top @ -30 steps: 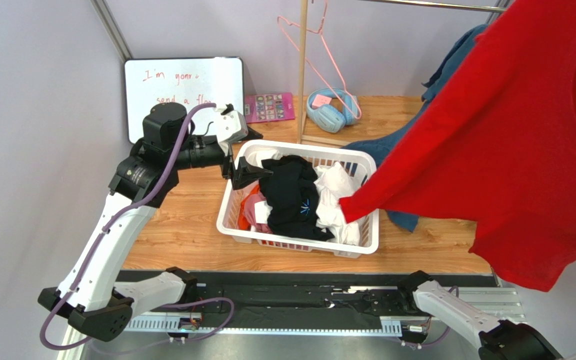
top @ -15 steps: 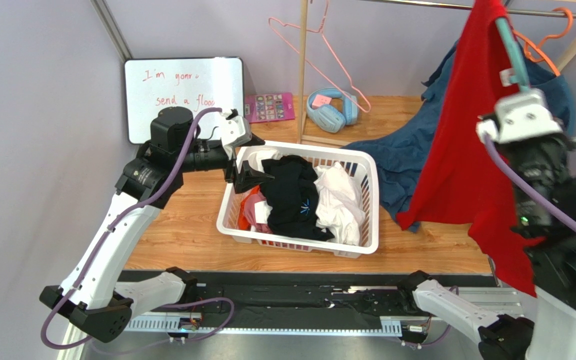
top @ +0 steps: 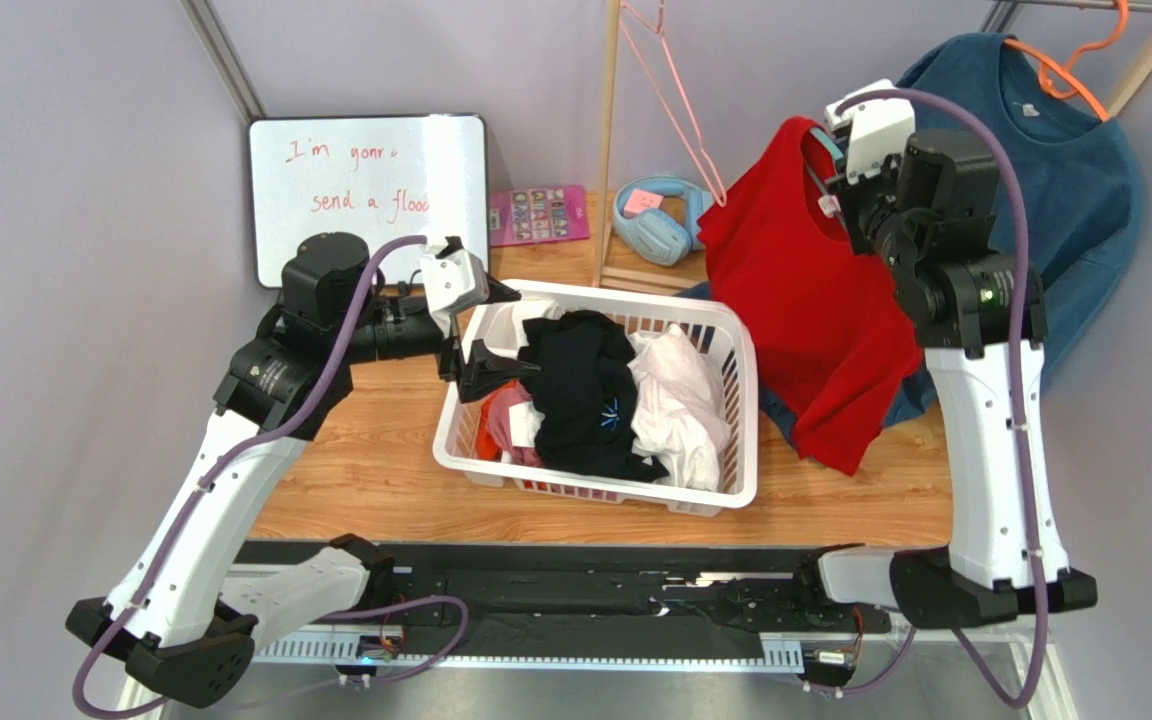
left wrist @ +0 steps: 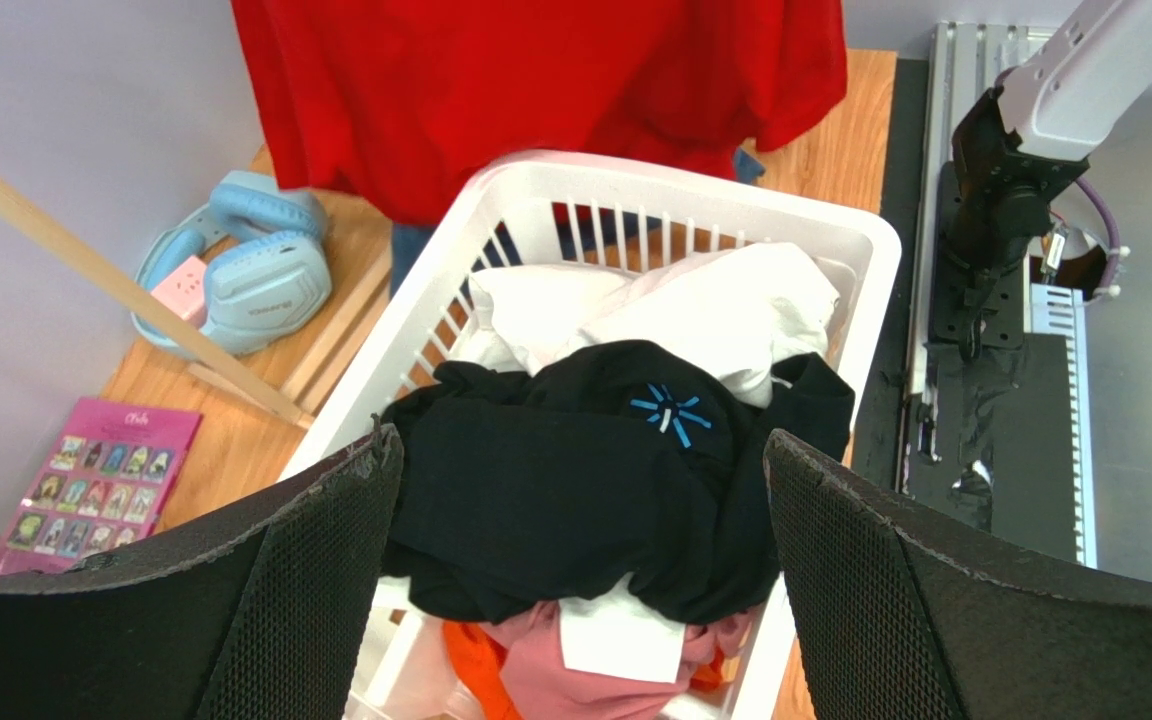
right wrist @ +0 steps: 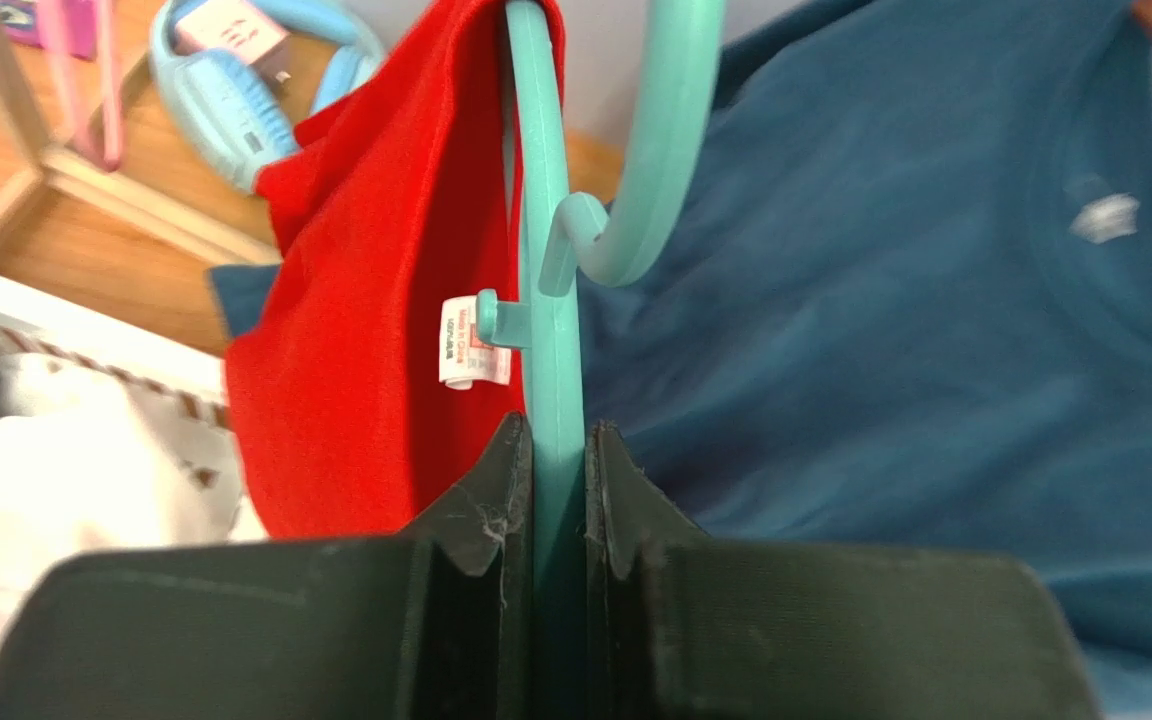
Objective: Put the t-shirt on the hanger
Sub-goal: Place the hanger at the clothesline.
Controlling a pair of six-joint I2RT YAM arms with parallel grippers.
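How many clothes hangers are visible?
3: the teal hanger in the right gripper, a pink wire hanger by the wooden post, an orange hanger in the blue top. More may be hidden.

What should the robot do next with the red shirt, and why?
Probably raise the hanger to hang it up: the right claw is shut on it, the shirt hangs from it, and its hook is free.

The basket point(top: 582, 483) sits on the surface point(top: 372, 465), with clothes point(top: 582, 390) heaped in it. Right of the basket, the t-shirt point(top: 793, 315) hangs on the hanger point(right wrist: 545, 300) — headphones point(top: 657, 218) lie behind the basket, the whiteboard point(top: 364, 188) behind and to its left. The left end effector point(top: 480, 348) hovers over the basket's left rim.
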